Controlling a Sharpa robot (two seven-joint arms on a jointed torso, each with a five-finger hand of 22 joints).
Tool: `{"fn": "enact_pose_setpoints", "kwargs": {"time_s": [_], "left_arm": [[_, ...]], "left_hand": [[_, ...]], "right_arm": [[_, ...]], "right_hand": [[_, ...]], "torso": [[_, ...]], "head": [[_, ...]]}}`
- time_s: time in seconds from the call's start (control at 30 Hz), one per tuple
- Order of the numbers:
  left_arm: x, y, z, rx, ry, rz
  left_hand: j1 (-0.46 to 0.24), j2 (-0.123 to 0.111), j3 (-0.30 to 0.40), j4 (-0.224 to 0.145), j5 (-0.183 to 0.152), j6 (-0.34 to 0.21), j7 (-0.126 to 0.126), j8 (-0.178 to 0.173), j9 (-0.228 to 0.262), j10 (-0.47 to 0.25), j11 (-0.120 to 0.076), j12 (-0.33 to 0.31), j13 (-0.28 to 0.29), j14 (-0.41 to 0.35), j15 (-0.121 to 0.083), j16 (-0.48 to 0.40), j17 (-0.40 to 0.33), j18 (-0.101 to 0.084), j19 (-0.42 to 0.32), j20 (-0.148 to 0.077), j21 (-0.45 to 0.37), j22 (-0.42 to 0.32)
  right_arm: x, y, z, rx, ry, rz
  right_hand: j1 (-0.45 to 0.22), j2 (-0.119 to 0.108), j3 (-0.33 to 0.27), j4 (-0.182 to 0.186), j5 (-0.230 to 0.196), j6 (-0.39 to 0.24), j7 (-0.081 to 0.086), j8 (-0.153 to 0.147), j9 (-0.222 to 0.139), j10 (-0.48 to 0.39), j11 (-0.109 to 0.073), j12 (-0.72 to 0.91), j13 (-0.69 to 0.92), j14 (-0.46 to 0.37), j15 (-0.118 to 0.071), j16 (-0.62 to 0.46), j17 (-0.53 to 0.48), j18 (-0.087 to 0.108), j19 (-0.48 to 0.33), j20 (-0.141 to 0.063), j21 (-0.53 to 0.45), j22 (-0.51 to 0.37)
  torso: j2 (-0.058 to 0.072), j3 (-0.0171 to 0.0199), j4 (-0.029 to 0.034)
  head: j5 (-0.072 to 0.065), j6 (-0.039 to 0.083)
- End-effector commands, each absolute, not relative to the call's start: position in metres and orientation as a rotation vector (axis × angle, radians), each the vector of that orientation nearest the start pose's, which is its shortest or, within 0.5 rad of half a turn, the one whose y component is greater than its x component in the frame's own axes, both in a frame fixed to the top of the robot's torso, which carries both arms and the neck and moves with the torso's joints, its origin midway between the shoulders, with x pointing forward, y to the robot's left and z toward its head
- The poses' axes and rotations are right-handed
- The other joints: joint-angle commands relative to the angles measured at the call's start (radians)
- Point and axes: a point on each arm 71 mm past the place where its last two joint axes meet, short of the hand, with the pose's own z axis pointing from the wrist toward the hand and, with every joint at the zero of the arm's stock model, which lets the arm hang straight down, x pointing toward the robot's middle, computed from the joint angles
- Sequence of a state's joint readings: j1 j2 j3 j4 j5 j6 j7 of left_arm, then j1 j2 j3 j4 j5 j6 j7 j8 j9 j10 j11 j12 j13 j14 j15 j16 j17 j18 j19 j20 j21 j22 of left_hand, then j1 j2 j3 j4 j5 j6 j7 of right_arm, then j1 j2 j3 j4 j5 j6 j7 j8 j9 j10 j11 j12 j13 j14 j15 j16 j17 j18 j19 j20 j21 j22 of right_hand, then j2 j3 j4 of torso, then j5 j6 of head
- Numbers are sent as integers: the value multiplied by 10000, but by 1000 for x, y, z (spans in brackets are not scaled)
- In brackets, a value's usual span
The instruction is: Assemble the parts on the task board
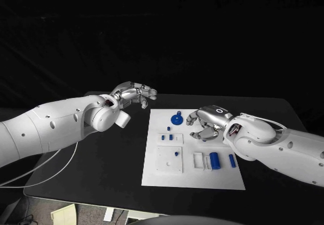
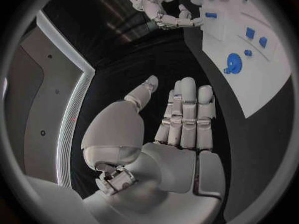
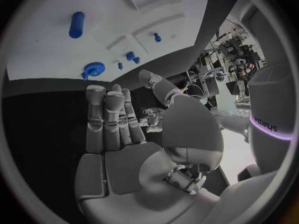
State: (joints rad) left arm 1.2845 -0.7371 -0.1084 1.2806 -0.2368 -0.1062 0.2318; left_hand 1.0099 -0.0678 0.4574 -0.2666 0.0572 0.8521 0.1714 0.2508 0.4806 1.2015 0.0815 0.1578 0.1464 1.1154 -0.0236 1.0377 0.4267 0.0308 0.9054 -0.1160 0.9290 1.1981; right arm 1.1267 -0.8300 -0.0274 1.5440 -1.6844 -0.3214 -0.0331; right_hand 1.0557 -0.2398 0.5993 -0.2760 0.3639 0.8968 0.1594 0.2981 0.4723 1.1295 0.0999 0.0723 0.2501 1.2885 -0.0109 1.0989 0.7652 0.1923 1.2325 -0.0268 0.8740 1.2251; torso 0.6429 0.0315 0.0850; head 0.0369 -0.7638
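The white task board (image 1: 202, 180) lies in the middle of the black table. At its far end lies a round blue part (image 1: 177, 119), also seen in the wrist views (image 2: 233, 63) (image 3: 93, 68). A blue cylinder (image 1: 215, 160) (image 3: 76, 24) and a blue bar (image 1: 232, 160) lie near its right side. Small blue pieces (image 1: 171, 137) stand in the left half. My right hand (image 1: 206, 123) (image 3: 118, 129) hovers over the board's far right part, holding nothing. My left hand (image 1: 135, 93) (image 2: 181, 119) hangs above the table beyond the board's far left corner, fingers partly curled, nothing in it.
A small blue peg (image 1: 177, 153) stands in a square white block (image 1: 169, 160) on the board. Bare black table (image 1: 101, 164) stretches to the left of the board. White cables (image 1: 40, 171) hang at the table's left edge.
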Motion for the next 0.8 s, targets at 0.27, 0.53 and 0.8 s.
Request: {"fn": "enact_pose_setpoints", "kwargs": {"time_s": [0.27,0.53,0.8], "left_arm": [[533,211,-181,-8328,17009,-14257],[533,211,-181,-8315,17030,-14283],[534,211,-181,-8324,17025,-14265]], "left_hand": [[-86,34,-22,45,-6,11,28,6,-14,-1,48,-12,18,7,-10,-68,18,808,3,-60,-49,6],[-87,35,-21,48,-6,9,28,8,-15,-2,49,-12,18,6,-10,-71,20,808,2,-60,-52,7],[-87,39,-20,50,-6,7,28,9,-15,-3,49,-12,19,6,-10,-74,22,808,1,-59,-54,7]], "right_arm": [[472,-207,-214,-4321,17320,4938],[479,-212,-221,-4313,17789,4545],[481,-213,-230,-4496,17844,4229]], "right_hand": [[-324,-282,-598,-40,251,-482,6,-240,-135,-280,115,-93,-255,-69,76,56,-47,695,-27,11,-63,6],[-411,-287,-826,65,57,-468,106,-175,-136,-409,171,-50,-403,-180,129,21,-94,695,-139,52,-166,-30],[-215,-75,-777,97,-183,-314,35,-53,-116,-221,103,38,-448,-180,64,37,-122,695,-130,56,-193,-44]], "torso": [[12,8,-3],[14,12,9],[17,-5,22]], "head": [[-201,110],[-264,197],[-263,192]]}}
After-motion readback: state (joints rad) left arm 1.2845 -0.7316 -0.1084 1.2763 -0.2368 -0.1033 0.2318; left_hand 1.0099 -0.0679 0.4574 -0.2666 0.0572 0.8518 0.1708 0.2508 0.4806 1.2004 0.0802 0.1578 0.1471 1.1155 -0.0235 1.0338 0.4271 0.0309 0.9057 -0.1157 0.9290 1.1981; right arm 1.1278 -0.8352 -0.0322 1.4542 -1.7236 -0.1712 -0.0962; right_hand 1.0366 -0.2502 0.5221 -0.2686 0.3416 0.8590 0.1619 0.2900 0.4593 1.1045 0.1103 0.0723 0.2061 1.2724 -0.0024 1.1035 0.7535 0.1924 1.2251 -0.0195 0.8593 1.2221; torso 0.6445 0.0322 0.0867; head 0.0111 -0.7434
